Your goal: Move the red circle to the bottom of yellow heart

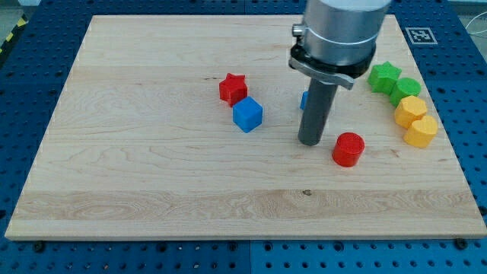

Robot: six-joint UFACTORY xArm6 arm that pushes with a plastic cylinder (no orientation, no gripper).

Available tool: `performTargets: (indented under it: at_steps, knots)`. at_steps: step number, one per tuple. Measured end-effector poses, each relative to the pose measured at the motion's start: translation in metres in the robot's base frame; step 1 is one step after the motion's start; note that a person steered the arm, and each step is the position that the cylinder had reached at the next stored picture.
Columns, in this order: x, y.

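The red circle (348, 148) lies on the wooden board right of centre. My tip (310, 141) rests just to the red circle's left, a small gap apart. Two yellow blocks lie near the board's right edge: the upper one (411, 109) and the lower one (421, 131), touching each other. Which of them is the heart I cannot tell for sure. The red circle is left of and slightly below the lower yellow block.
A red star (233, 87) and a blue cube (247, 114) sit left of the rod. Another blue block (303, 100) is mostly hidden behind the rod. A green star (384, 76) and a green block (405, 89) lie above the yellow blocks.
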State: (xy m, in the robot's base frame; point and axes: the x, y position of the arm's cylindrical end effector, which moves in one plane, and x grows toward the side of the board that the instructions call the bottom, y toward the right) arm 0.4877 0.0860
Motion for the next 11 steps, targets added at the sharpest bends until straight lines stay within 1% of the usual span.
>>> performTargets:
  at_steps: [1,2,4,5,6,7,9,10,11]
  knots:
    - [0.010,0.003]
    - [0.018,0.023]
    - [0.019,0.067]
    - [0.024,0.066]
    - [0.048,0.052]
    - [0.051,0.062]
    - [0.049,0.106]
    - [0.049,0.106]
    - [0.044,0.083]
